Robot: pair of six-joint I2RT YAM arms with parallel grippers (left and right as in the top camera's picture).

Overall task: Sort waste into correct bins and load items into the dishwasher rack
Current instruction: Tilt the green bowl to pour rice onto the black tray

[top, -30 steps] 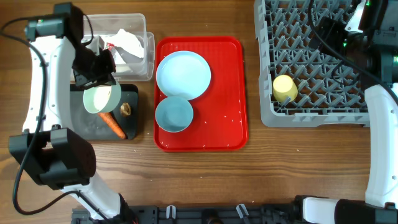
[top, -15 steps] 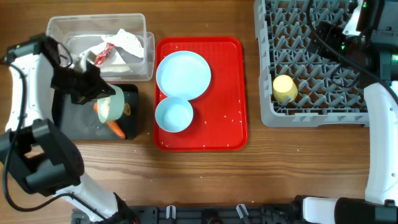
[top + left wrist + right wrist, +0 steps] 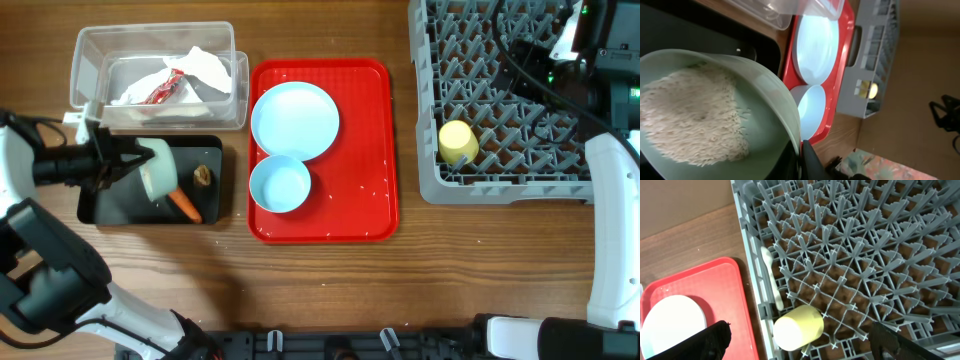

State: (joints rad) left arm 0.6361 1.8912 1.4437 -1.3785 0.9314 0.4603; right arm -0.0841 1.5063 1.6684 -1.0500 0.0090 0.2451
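Observation:
My left gripper is shut on the rim of the small pale green bowl, which is tipped on its side over the black tray. White rice grains fill the bowl, its rim pinched at my gripper. On the tray lie an orange carrot and a brown lump. The clear tub holds a crumpled tissue and a red wrapper. My right gripper hangs open above the yellow cup, which lies in the grey rack.
A red serving tray in the middle carries a light blue plate and a light blue bowl. The rack fills the right side, with the cup at its near left corner.
My left arm has swung out to the left, and the green bowl has tipped further onto its side, lower over the black tray. The right arm has not moved.

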